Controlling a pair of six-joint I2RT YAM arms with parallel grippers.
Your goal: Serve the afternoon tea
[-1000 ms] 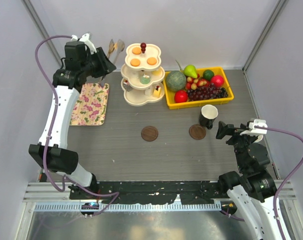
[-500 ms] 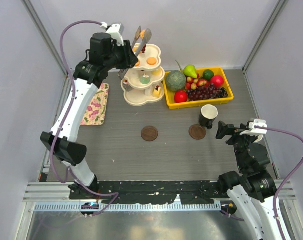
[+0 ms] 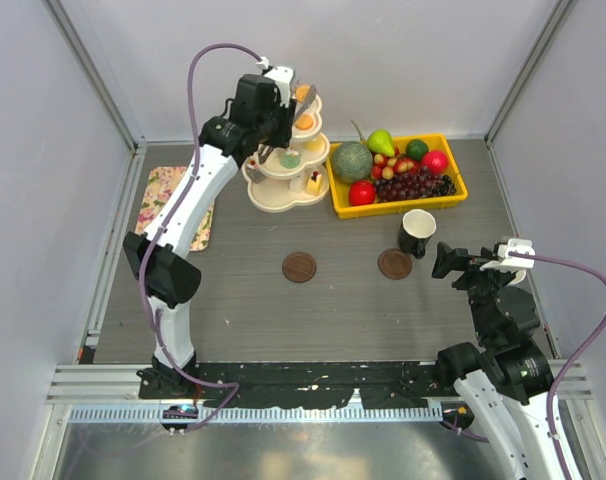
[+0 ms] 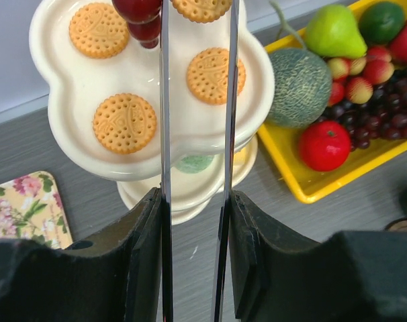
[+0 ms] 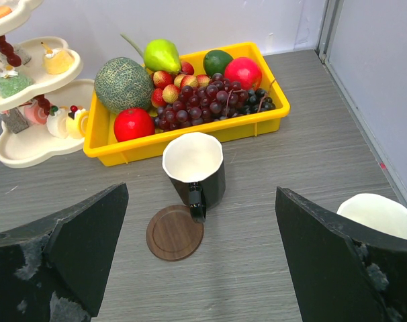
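Observation:
A cream three-tier stand [image 3: 265, 196] holds the sweets. Its top tier [image 4: 62, 84] carries round orange biscuits [image 4: 125, 123]. The lower tiers hold a pale green piece [image 5: 12, 84] and a yellow cake wedge [image 5: 57, 62]. My left gripper [image 3: 281, 108] is shut on metal tongs [image 4: 164, 100], whose two blades reach over the top tier, slightly apart, holding a round biscuit. The black mug [image 3: 417, 232] stands beside a wooden coaster [image 3: 394, 264]. My right gripper [image 3: 451, 260] is open and empty just near of the mug [image 5: 193, 169]. A white mug [image 5: 378, 215] stands at the right.
A yellow tray [image 3: 398, 208] of fruit sits right of the stand. A flowered rectangular tray [image 3: 161, 190] lies at the left, partly under the left arm. A second coaster [image 3: 299, 267] lies mid-table. Walls close the back and both sides.
My left arm has swung right from above the flowered tray to above the stand's top tier, carrying the tongs. The right arm has not moved.

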